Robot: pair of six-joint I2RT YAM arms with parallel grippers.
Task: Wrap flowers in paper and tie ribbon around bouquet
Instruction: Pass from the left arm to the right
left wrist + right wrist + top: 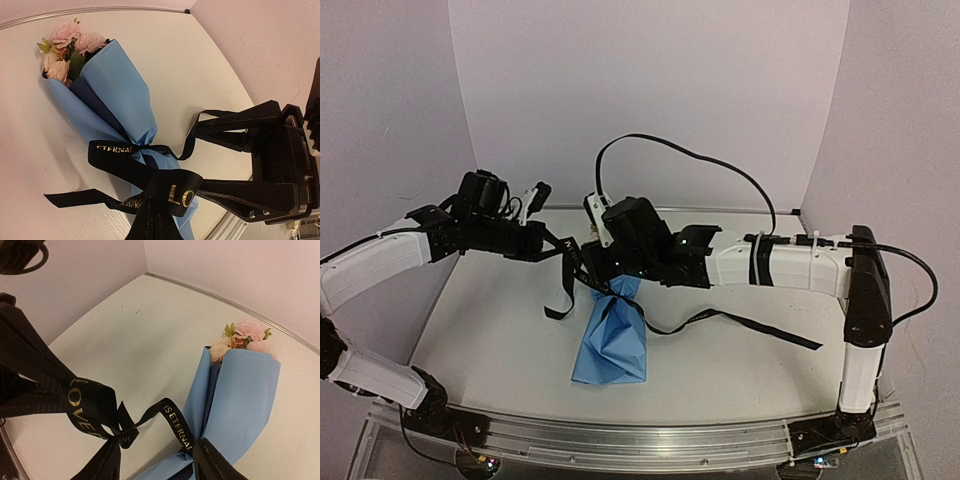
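While the ribbon got knotted round the bouquet, left gripper pinched a tail, right gripper gaped open; next likely: pull tails tight.

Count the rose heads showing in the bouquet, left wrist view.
4: one pink rose topmost, another right of it, two peach ones below-left. More may be hidden in the paper.

Lab booth: 2 robot arms on a white table (plain lilac walls).
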